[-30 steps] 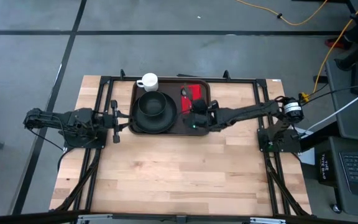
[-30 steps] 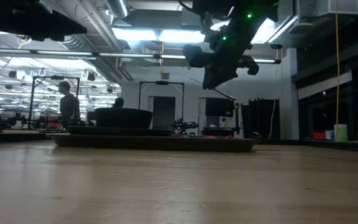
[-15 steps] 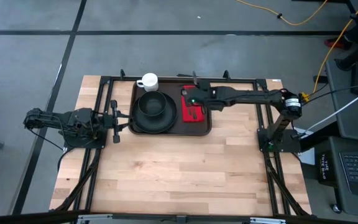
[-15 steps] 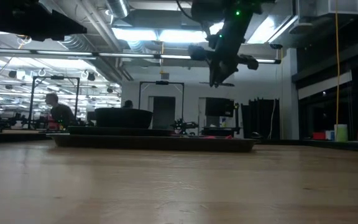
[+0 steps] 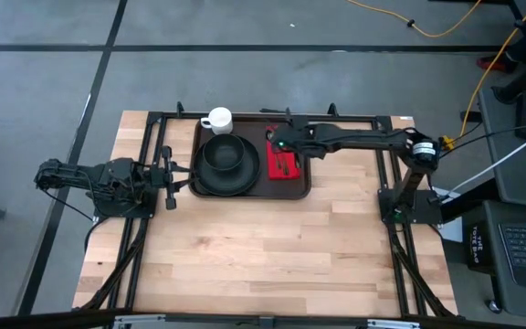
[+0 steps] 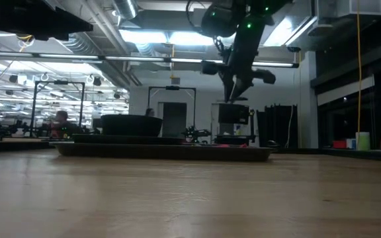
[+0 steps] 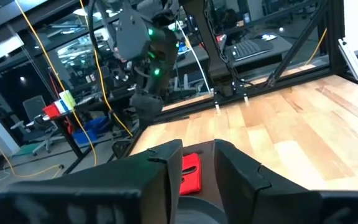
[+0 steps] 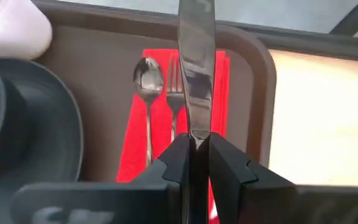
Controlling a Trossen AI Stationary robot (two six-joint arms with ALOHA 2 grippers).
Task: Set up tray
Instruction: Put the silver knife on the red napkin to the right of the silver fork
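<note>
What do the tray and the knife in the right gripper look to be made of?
Tray: likely plastic, matte dark brown, with a smooth moulded rim and rounded corner. Knife, clamped in the right gripper: apparently polished metal, its blade mirror-bright with reflections.

High view: straight down from overhead, far enough to take in the whole worktop [image 5: 263, 247] and both arms.
Low view: at worktop height, level across it into the room.
Left wrist view: faces across the worktop toward the right arm.
Right wrist view: close above the tray [image 8: 253, 81], past its own claw [image 8: 194, 152].
Shared: the tray [image 5: 304, 183] shows in high, low and right wrist views.
</note>
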